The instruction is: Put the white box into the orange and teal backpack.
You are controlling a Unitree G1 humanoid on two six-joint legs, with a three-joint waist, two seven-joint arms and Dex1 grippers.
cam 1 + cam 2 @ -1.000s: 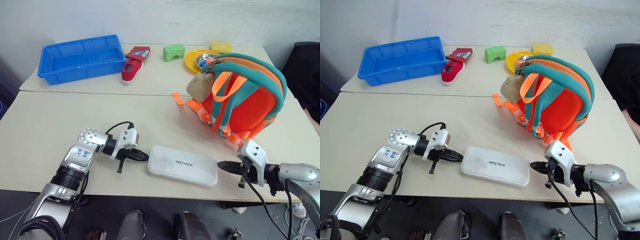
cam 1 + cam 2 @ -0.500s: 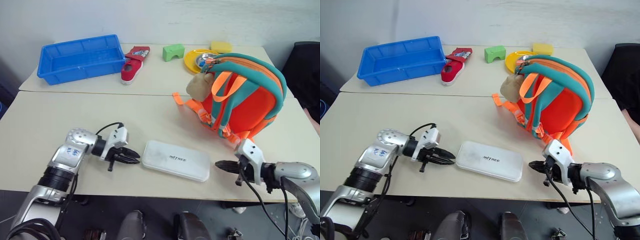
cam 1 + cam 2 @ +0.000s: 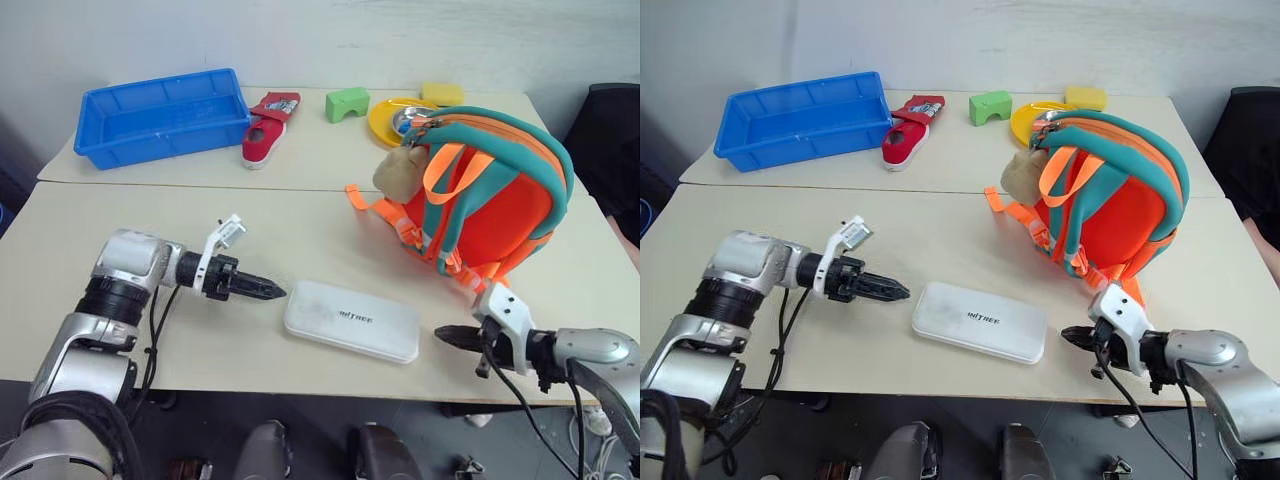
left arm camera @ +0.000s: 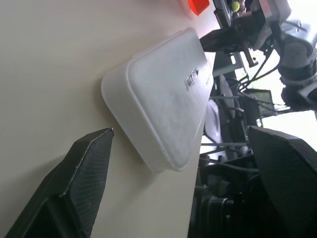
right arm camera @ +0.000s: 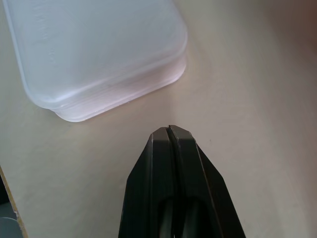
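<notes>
**White box flanked by both grippers, not yet lifted**

- White box (image 3: 351, 320): flat on the table (image 3: 150, 230) near its front edge, lettering up, between the two grippers and touching neither.
- Left gripper (image 4: 163, 198): fingers spread wide, pointing at the box's near short end; likely lined up to take that end.
- Right gripper (image 5: 170, 136): fingers pressed together, tip just short of the box's other end; probably placed to brace or push.
- Orange and teal backpack (image 3: 495, 195): upright beyond the right gripper, zip band on top.
</notes>
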